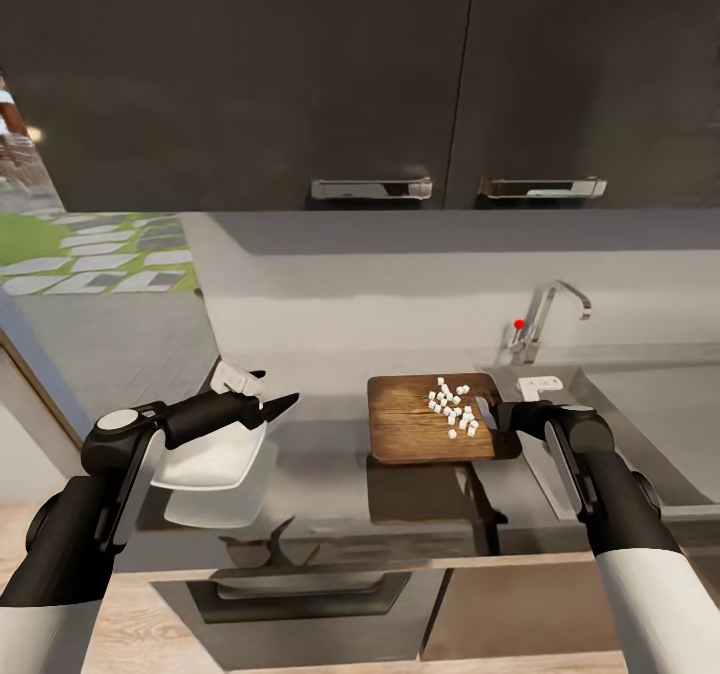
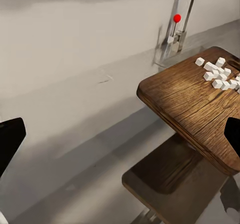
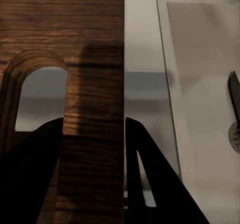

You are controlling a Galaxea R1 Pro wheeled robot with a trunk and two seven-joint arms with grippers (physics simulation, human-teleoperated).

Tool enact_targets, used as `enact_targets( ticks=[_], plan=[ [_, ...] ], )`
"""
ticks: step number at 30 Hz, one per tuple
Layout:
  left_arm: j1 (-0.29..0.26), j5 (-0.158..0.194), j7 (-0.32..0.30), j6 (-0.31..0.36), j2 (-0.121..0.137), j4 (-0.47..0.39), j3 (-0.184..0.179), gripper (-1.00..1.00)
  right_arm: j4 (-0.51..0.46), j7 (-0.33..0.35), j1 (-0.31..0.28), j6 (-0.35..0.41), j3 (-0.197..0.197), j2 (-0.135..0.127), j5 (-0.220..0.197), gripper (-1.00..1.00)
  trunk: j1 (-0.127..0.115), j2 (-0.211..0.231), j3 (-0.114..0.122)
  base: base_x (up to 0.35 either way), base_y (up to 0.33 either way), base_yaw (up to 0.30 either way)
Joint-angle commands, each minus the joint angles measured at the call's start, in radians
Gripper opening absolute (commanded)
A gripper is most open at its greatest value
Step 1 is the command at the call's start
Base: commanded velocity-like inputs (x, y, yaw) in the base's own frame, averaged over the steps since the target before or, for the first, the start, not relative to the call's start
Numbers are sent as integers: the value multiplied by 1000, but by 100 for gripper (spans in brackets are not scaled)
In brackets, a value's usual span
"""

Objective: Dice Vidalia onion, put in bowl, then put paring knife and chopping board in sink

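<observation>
Upper cabinets (image 1: 300,64): glossy dark doors with two chrome handles
Countertop (image 1: 320,454): glossy grey, reflecting board and bowl
Chopping board (image 1: 415,432): dark brown wood, raised off the worktop, just left of the sink
Diced onion (image 1: 452,406): small white cubes scattered on the board's right half
Sink (image 1: 640,424): grey basin, right of the board
Tap (image 1: 545,319): curved chrome, red dot
Bowl (image 1: 212,454): white, standing on the countertop
Left gripper (image 1: 268,399): open and empty, right of the bowl
Right gripper (image 1: 497,416): closed on the board's right end

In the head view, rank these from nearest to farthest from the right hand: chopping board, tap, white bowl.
1. Dark brown wooden chopping board, gripped at its right end by the right hand.
2. Curved chrome tap, just behind.
3. Shallow white bowl, far left.
</observation>
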Motion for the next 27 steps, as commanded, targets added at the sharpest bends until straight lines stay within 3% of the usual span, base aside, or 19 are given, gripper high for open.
enact_targets(
  ticks=[1,27],
  plan=[
    [-1,4,-1,7,0,-1,0,100,-1,8,-1,4,-1,0,8,-100,1,-2,-1,0,0,0],
    [-1,4,-1,7,0,-1,0,100,-1,8,-1,4,-1,0,8,-100,1,-2,23,0,0,0]
  ],
)
